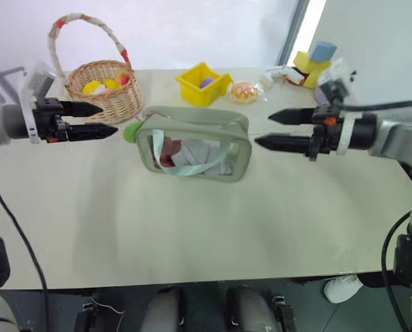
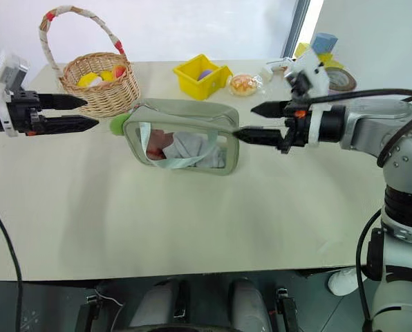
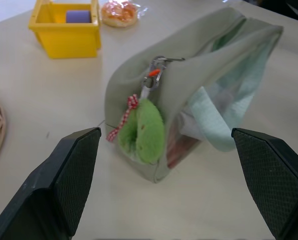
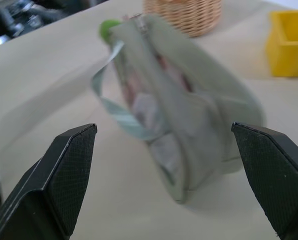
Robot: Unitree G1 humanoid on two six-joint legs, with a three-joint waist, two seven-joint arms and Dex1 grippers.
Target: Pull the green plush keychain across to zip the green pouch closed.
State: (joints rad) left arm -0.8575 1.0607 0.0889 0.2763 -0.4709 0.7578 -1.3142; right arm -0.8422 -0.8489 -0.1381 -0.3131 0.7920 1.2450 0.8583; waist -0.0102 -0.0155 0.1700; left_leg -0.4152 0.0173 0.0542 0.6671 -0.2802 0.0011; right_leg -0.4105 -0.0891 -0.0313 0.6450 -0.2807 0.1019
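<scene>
The pale sage-green soft pouch (image 1: 194,144) with a clear plastic front window stands upright near the middle of the cream bench (image 1: 192,235), somewhat toward its far edge. Its light mint strap handle (image 1: 204,160) drapes across the window, and folded contents show through the plastic. The small bright-green fuzzy plush keychain (image 3: 142,131) hangs from the zipper pull (image 3: 154,76) at the pouch's left end, with a red-and-white checked ribbon (image 3: 123,121) beside it; the plush rests against the end wall of the pouch.

The left gripper (image 1: 95,119) hovers above the bench just left of the keychain, its two black fingers spread wide and holding nothing, pointing toward the pouch's left end. The right gripper (image 1: 275,129) hovers at the pouch's right end, its fingers likewise spread wide and empty, aimed back at the pouch. In the head views neither gripper touches the pouch.

Along the far edge of the bench, toward its left corner, stands a round wicker basket (image 1: 104,88) with a tall wrapped handle, holding yellow and red items. Right of it sits a yellow plastic bin (image 1: 202,84) with a purple block inside, and next to that a round orange-yellow wrapped item (image 1: 244,91). Near the far right corner lie yellow and blue blocks (image 1: 315,61) among other small clutter.
</scene>
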